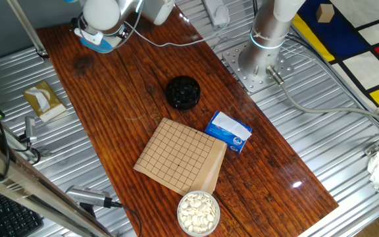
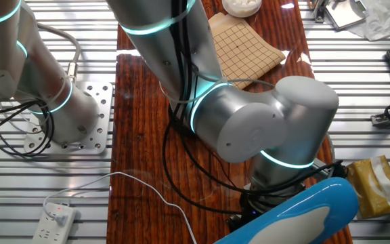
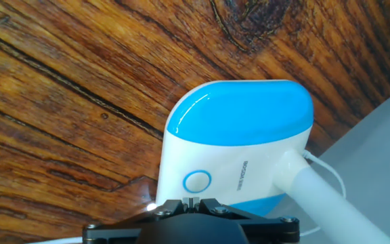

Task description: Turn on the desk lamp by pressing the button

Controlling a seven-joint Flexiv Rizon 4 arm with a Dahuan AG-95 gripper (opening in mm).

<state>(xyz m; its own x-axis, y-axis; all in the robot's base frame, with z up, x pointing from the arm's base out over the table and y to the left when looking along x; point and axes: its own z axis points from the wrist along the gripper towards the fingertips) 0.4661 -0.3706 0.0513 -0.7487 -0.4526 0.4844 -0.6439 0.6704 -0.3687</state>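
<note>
Dark, strongly grained wooden bench [image 1: 110, 99] set over ribbed metal flooring, with a red, blue and yellow panelled floor at 1 o'clock in one fixed view. Desk lamp [image 3: 239, 139] parked at the bench's 11 o'clock corner in that view, mostly hidden there beneath the arm's white joint. Seen from the hand view: glossy light-blue top, white front face, round blue-ringed button [image 3: 196, 181] at lower left, small grey lettering beside it, too fine to read. White neck leaving the base toward 4 o'clock, long axis running from 10 to 4 in the hand view; thin white cord [image 3: 327, 168] trailing alongside. End effector [image 3: 191, 203] directly at 6 o'clock of the button, dark fingertips drawn together with no gap between them, whether touching the lamp face cannot be told. Farther out in one fixed view: black bowl [image 1: 182, 92], blue-and-white packet [image 1: 229, 131] with unreadable print, gridded wooden board [image 1: 179, 155], bowl of white stones [image 1: 198, 212]. White power strip [image 2: 55, 219] off the bench edge in the other fixed view.
</note>
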